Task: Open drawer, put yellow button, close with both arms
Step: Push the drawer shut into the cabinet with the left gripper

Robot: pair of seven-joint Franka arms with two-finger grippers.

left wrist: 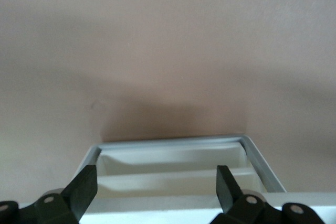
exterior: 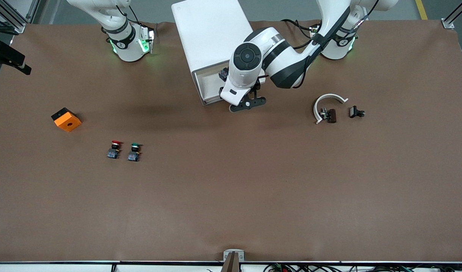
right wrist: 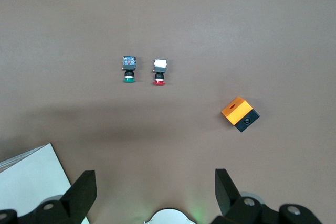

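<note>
At the robots' edge of the brown table (exterior: pixel 231 196), between the two bases, stands the boxy white cabinet (exterior: pixel 212 34), its uppermost shallow white drawer (exterior: pixel 206 85) pulled out toward the front camera; the left gripper (left wrist: pixel 157 192) hangs just over that open drawer's front edge, its black fingers (left wrist: pixel 84 187) spread wide with nothing between them; in the left wrist view the drawer's pale rim and inner walls show below the fingers. A small dark object lies in the drawer beside the left arm's white wrist, too hidden to tell whether it is the yellow button. The right gripper (right wrist: pixel 155 192) is held high near its own base, waiting, fingers likewise wide apart and empty; its wrist view looks down on the table. Nearer the front camera, toward the right arm's end, stand the red-capped push button (exterior: pixel 114 149) and the green-capped push button (exterior: pixel 134 151), just beside each other; the orange and black block (exterior: pixel 66 119) lies well apart from them. Toward the left arm's end lie a white curved plastic arc (exterior: pixel 327 104), a dark small part (exterior: pixel 329 115) touching it, and a small black clip (exterior: pixel 356 112) near by.
</note>
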